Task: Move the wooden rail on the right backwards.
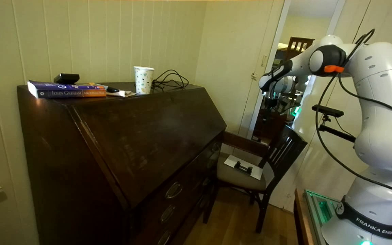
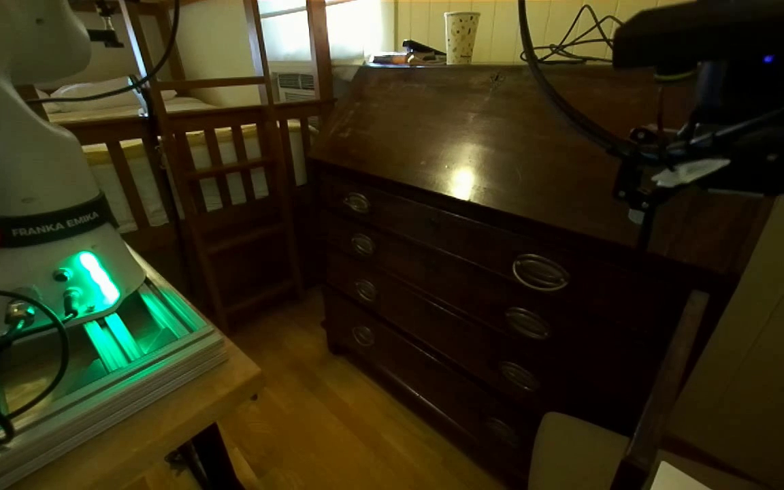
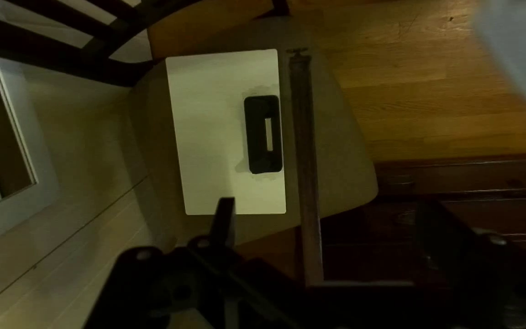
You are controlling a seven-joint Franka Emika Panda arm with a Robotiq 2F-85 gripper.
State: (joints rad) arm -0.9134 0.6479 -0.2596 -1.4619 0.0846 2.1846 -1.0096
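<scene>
Have gripper wide open & empty. See wooden rail below, btwn fingers in wrist view, running lengthwise from desk out over chair seat. Prob need to get past free end, then push deskward.

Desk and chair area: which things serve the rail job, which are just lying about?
Belongs to the job:
wooden rail
gripper, open

Lying about:
on the desk: book, black object, paper cup, black cable
on the chair: white panel, black piece
</scene>
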